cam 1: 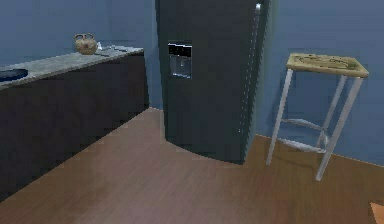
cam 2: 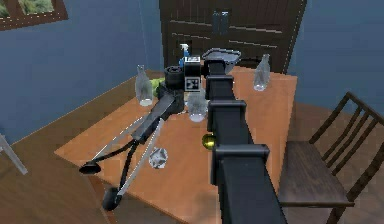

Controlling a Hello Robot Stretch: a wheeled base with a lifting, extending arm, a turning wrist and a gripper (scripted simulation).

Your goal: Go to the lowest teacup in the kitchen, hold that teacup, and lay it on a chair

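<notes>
Where the forward view looks ahead, a tall dark fridge (cam 1: 210, 80) stands on the wood floor (cam 1: 150, 170) against blue walls. A long dark counter (cam 1: 60, 105) runs along that view's left, and a white-legged stool (cam 1: 326, 64) with a wooden seat stands at its right.

In the arm side view a broad wooden table (cam 2: 266, 115) takes the middle. A dark panelled door (cam 2: 250, 25) stands behind it and a dark wooden chair (cam 2: 320, 165) is drawn up at its right edge. The arm (cam 2: 240, 165) reaches out over the tabletop as a dark square bar. From its far end the gripper (cam 2: 101, 186) angles down toward the view's left, and its thin fingers (cam 2: 128, 148) lie over the table's near left part. Things stand on the table at and behind the gripper, so I cannot tell whether it holds anything.

A dark tray (cam 2: 222, 57) lies beyond the gripper's body, a clear bottle (cam 2: 143, 86) stands to its left, and a second bottle (cam 2: 262, 73) stands toward the table's far right. A drinking glass (cam 2: 198, 106) stands just left of the arm, and below it is a small gold ball (cam 2: 208, 140). A tiny glinting object (cam 2: 157, 157) lies between the fingers and the arm.

In the forward view a round tan vessel (cam 1: 85, 43) stands on the counter near its far end. Its shape could suit a teacup, but it is too small to be sure. It rests on the counter while the gripper is over the table, so the two are well apart.
</notes>
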